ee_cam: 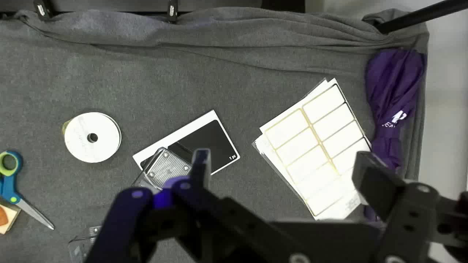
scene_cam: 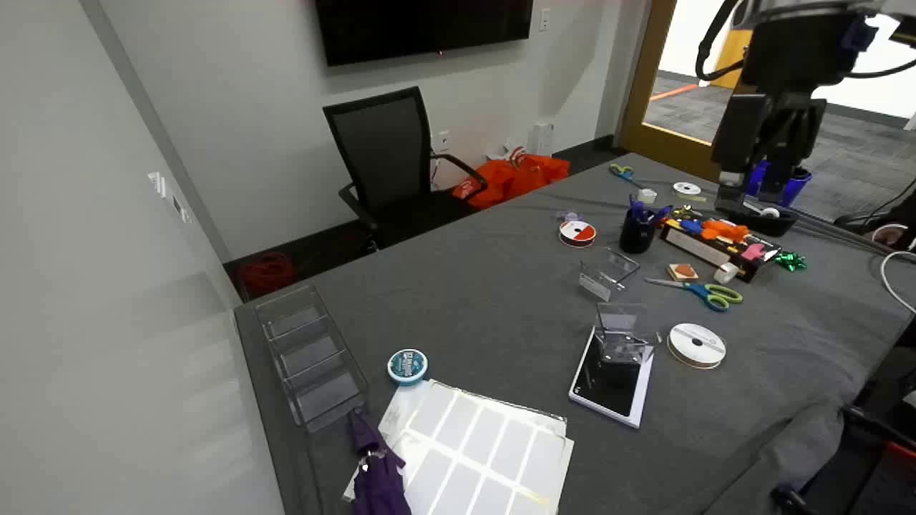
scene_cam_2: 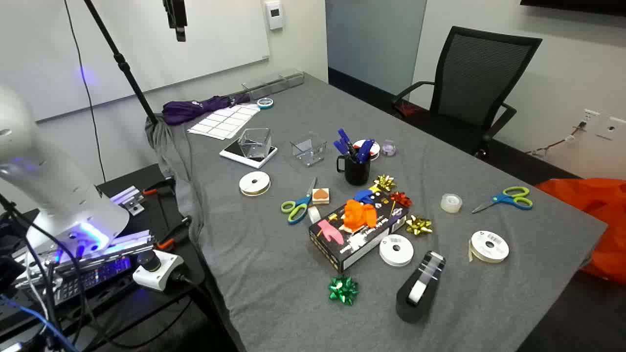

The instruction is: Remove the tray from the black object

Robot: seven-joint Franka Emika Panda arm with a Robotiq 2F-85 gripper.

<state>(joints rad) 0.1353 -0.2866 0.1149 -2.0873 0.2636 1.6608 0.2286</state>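
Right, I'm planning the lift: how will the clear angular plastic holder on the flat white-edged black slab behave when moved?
The holder looks thin-walled: probably stiff and light. Its shiny faces may slip. Resting on the flat black slab, it might slide if nudged.

Rounded white arm (scene_cam_2: 63, 190), blue glow (scene_cam_2: 93, 234) at its base (scene_cam_2: 73, 222); black tool (ee_cam: 283, 168) with round greyish screws (ee_cam: 423, 188)

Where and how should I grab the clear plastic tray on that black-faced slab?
Probably from above, with the claw pinching one upright wall of the clear plastic tray near its top edge. In both exterior views, its thin walls rise above the flat black-faced slab, leaving that edge exposed.
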